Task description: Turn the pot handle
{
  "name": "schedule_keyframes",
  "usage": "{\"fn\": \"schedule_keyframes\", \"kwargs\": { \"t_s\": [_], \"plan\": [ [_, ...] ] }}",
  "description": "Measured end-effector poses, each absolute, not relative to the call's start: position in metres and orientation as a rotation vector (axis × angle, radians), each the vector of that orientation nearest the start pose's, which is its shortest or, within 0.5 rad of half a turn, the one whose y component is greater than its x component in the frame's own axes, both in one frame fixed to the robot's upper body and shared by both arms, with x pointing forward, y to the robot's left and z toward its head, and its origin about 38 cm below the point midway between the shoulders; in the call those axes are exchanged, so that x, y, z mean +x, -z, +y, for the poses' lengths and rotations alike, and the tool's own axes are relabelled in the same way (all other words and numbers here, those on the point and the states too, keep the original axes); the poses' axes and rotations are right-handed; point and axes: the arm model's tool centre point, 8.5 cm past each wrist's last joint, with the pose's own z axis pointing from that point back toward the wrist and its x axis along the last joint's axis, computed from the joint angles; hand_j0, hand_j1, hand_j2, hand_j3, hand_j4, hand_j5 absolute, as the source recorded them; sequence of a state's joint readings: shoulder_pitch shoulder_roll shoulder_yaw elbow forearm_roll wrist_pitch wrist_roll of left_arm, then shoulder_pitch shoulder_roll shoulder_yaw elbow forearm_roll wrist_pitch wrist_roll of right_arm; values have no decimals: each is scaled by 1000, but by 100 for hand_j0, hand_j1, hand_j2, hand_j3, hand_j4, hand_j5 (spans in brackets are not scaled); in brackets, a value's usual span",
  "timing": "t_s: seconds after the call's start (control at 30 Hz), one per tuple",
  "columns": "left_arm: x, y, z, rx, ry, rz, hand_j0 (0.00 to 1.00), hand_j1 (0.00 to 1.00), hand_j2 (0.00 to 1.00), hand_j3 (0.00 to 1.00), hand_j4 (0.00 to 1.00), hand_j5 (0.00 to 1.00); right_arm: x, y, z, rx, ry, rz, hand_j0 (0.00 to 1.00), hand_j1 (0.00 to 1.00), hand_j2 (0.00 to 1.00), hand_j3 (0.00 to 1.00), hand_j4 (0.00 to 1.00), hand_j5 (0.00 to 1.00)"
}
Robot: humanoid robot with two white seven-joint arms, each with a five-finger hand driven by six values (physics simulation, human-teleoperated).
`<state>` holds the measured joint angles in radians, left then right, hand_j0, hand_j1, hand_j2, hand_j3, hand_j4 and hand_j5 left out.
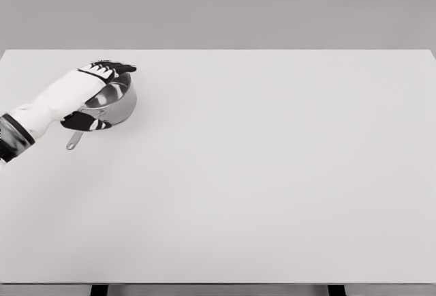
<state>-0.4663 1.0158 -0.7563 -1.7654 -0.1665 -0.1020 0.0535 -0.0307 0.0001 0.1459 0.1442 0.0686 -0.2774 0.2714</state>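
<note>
So my left hand (95, 95) is draped over the steel pot (116, 101), which sits way out at the far left of the white surface (272, 173), around 10 o'clock from the middle of the tabletop. Fingers are reaching across the far rim and the thumb is down on the near side, so I've basically got the pot body between them, hand spread wide across it rather than closed. The handle (74, 140) pokes out from under my palm toward about 7 o'clock, pointing back at me and resting low over the surface. I can't really tell how firm the contact is on the far rim from up here. To do the turn well, I reckon the trick is to spin the whole pot around its own centre instead of dragging it, keeping the base flat and the squeeze even so it doesn't tip or skid out toward the left edge, which is pretty close. Slow wrist rotation, watch the handle tip sweep, and re-grip if my wrist runs out of travel. My right arm isn't showing anywhere.
</note>
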Motion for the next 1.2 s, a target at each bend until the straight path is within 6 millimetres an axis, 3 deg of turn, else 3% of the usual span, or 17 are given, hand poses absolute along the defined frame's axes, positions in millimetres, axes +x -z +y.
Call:
{"fn": "schedule_keyframes", "kwargs": {
  "t_s": [0.6, 1.2],
  "plan": [
    [392, -194, 297, 716, 1556, -1527, 100, 100, 100, 100, 100, 100, -7, 255, -250, 204, -239, -121, 100, 100, 100, 100, 100, 100],
    [387, -184, 301, 721, 1573, -1501, 100, 100, 100, 100, 100, 100, -6, 255, -250, 204, -239, -122, 100, 100, 100, 100, 100, 100]
  ]
}}
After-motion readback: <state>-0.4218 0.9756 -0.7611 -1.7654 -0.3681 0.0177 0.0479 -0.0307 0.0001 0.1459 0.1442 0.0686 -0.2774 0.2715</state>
